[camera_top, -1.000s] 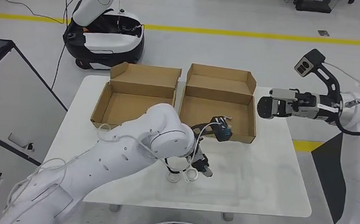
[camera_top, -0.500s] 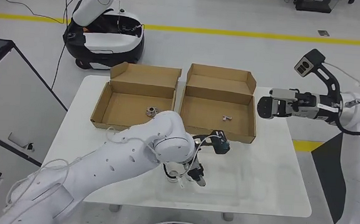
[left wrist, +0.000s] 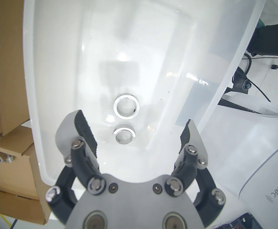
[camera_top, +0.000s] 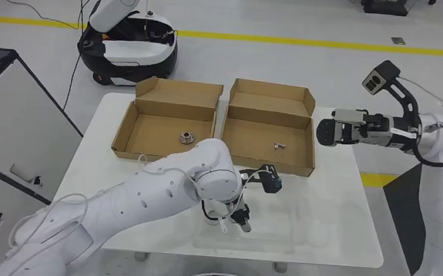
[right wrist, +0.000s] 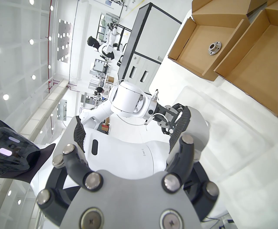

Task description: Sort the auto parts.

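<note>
Sorting in progress: over the past second we see the left arm (camera_top: pixel 163 196) lower its claw. That uncovers the flange (camera_top: pixel 187 138) in the left box (camera_top: pixel 148 137) and the small bolt (camera_top: pixel 280 144) in the right box (camera_top: pixel 248 144), both of which it hid a second ago. The left claw (left wrist: pixel 134 128) has come down over the clear tray (left wrist: pixel 43 65), which sits on the 6 o'clock side of the counter (camera_top: pixel 339 223). Its fingers are spread wide and hold nothing. Two metal rings (left wrist: pixel 126 106) lie flat on the tray floor, close together but not touching. The nearer one sits between the spread fingertips, the other just beyond it. The right claw (right wrist: pixel 132 117) has not shifted. It hangs at 3 o'clock near the right box's wall, fingers apart and empty, well apart from the tray.

Around them, we see the two cardboard boxes side by side at 12 o'clock with their lids folded back. From above, the left arm's bulk lies across the tray's 9 o'clock end. The tray's low walls lie below the left claw on both sides.
</note>
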Robot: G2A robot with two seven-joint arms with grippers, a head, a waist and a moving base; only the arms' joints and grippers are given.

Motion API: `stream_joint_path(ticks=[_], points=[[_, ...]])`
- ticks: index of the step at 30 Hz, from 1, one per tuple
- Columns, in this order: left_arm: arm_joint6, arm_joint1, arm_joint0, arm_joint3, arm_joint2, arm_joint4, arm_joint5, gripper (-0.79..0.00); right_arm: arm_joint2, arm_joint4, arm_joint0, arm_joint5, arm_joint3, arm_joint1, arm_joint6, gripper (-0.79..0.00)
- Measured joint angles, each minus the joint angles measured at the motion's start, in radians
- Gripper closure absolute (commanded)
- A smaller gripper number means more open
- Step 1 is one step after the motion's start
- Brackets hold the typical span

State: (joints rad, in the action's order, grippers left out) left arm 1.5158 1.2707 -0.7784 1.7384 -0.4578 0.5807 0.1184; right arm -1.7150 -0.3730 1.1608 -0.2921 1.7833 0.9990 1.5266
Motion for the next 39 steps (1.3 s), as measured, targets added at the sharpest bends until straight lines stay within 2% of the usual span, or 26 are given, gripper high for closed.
stream_joint_path(ticks=[13,15,17,21,23,26,30,39], points=[[0.0,0.016,0.002,-0.086,0.047,0.033,0.01,-0.785,0.0,0.0,0.0,0.0,0.0,0.0,0.0,-0.785],[-0.003,0.019,0.004,-0.095,0.051,0.035,0.009,-0.668,0.0,0.0,0.0,0.0,0.0,0.0,0.0,-0.785],[-0.007,0.022,0.005,-0.103,0.052,0.034,0.004,-0.662,0.0,0.0,0.0,0.0,0.0,0.0,0.0,-0.785],[-0.006,0.027,0.01,-0.112,0.055,0.041,-0.004,-0.517,0.0,0.0,0.0,0.0,0.0,0.0,0.0,-0.785],[-0.001,0.029,0.013,-0.117,0.06,0.051,-0.008,-0.499,0.0,0.0,0.0,0.0,0.0,0.0,0.0,-0.785],[0.002,0.034,0.016,-0.124,0.066,0.058,-0.013,-0.489,0.0,0.0,0.0,0.0,0.0,0.0,0.0,-0.785],[0.009,0.04,0.02,-0.135,0.076,0.067,-0.018,-0.52,0.0,0.0,0.0,0.0,0.0,0.0,0.0,-0.785],[0.02,0.054,0.033,-0.161,0.104,0.106,-0.047,-0.48,0.0,0.0,0.0,0.0,0.0,0.0,0.0,-0.785]])
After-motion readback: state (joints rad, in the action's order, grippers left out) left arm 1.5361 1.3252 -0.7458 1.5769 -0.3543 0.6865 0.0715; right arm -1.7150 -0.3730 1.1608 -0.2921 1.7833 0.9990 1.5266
